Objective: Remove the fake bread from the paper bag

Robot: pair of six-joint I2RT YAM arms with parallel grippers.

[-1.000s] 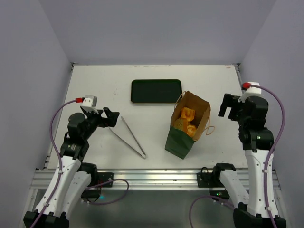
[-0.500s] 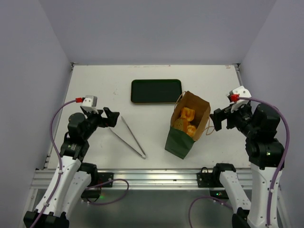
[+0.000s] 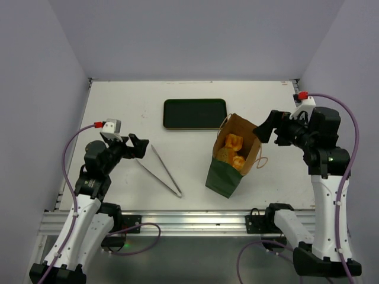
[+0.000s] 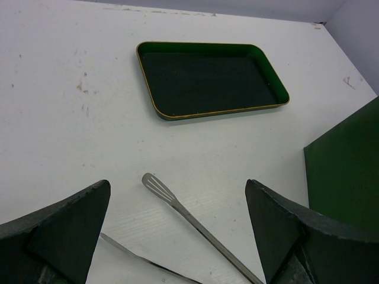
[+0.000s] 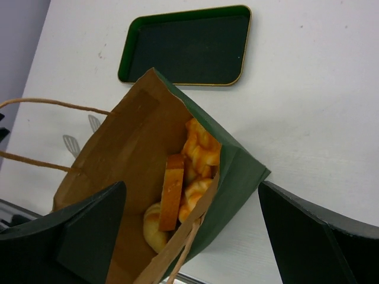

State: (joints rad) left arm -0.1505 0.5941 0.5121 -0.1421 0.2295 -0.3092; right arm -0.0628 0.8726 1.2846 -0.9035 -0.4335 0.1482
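Pictured with the right jaws released and empty, hanging above the desk [image 3: 118, 106] just to the right of the paper bag [image 3: 225, 174] and angled down toward its open mouth. Looks like the approach for a reach inside, with nothing touched yet. Framed between those spread jaws in the right wrist view: the fake bread [image 5: 201, 148] piled at the bag's bottom, an orange-yellow braided loaf against the green wall, a brown toast slice on edge in front, a pale bun lower down. None of it out yet. Standing with the kraft lining exposed and the twine handles [image 5: 41, 102] hanging off the rim, leaving a way in from above. Likely calls for a narrow, careful entry, given thin paper walls prone to buckling or dragging along with a lifted piece. Across the desk, the left jaws likewise released and holding nothing, pointed across the metal tongs [image 3: 167, 173] lying flat, well apart from the bag. Farther back, beyond both: a flat dark green tray [image 3: 195, 113], probably the landing spot for the bread.
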